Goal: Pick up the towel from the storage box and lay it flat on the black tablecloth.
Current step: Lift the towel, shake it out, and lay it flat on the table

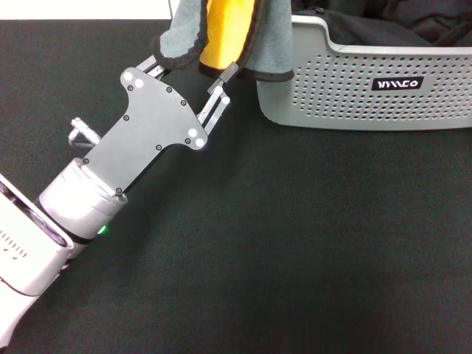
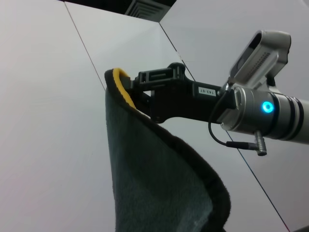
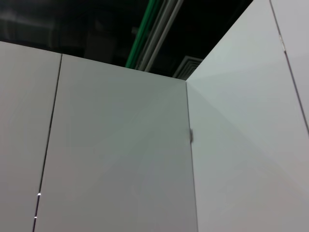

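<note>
The towel (image 1: 221, 33) hangs folded at the top of the head view, grey-teal outside, orange-yellow inside, just left of the storage box (image 1: 346, 99). My left gripper (image 1: 190, 71) is open, its two fingers spread at the towel's lower edge above the black tablecloth (image 1: 295, 243). In the left wrist view my right gripper (image 2: 126, 89) is shut on the towel's (image 2: 154, 183) top corner and holds it hanging down. The right gripper is out of the head view, above its top edge.
The box stands at the back right with a black label (image 1: 397, 83) and dark fabric (image 1: 391, 26) inside. The right wrist view shows only white wall panels (image 3: 120, 159) and a dark ceiling.
</note>
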Controlling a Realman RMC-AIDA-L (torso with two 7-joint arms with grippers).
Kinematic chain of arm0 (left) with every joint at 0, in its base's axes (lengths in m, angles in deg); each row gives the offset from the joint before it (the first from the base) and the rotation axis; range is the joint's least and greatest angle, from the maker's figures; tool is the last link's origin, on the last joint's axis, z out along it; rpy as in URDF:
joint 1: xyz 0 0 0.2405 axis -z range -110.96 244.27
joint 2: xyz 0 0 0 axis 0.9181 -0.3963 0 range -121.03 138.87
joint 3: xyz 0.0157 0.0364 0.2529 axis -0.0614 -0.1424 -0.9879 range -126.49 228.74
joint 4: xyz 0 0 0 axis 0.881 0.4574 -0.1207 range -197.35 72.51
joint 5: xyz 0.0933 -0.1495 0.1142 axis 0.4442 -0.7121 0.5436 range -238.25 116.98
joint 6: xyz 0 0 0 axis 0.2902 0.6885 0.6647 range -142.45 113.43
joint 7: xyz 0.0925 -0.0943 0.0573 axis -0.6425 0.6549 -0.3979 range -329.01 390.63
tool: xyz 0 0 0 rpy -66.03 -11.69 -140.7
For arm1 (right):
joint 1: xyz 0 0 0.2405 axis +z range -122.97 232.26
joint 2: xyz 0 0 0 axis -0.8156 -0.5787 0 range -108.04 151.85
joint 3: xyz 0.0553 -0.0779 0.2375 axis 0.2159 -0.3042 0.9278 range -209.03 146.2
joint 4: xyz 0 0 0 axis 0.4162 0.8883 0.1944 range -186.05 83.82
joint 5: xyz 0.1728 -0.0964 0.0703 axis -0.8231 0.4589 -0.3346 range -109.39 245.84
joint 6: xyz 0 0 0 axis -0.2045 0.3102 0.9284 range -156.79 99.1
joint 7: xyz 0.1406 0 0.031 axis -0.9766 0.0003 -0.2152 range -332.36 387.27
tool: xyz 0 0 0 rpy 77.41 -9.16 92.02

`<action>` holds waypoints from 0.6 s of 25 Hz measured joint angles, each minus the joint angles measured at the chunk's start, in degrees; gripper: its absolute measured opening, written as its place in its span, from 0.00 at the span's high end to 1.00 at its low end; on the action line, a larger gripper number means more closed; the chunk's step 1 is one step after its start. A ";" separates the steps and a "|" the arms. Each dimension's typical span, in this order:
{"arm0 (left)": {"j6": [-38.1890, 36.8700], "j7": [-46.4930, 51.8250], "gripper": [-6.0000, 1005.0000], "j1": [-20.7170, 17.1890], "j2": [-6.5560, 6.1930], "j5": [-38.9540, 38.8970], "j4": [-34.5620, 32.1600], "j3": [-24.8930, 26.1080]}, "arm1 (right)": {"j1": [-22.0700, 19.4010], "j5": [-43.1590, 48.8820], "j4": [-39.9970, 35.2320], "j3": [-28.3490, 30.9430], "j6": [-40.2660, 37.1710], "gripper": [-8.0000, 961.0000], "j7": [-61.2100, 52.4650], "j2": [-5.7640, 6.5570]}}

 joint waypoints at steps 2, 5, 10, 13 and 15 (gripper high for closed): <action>0.25 -0.35 0.60 -0.01 0.00 0.03 0.00 0.02 | 0.03 0.00 -0.10 0.01 -0.01 0.94 0.04 0.00; 0.80 -1.41 0.60 0.10 0.00 0.21 0.41 0.01 | 0.18 -0.14 -0.13 0.16 -0.04 0.94 0.18 0.00; 1.76 -6.91 0.60 0.49 0.00 0.01 2.38 0.42 | 0.62 -2.19 0.66 -0.26 -0.75 0.93 0.18 0.00; 2.41 -9.07 0.60 0.77 0.00 0.00 2.82 0.62 | 0.87 -3.32 0.73 -1.25 -2.15 0.93 0.16 0.00; 2.50 -9.28 0.60 0.77 0.00 0.01 2.90 1.06 | 1.03 -3.95 0.78 -1.93 -2.59 0.93 0.17 0.00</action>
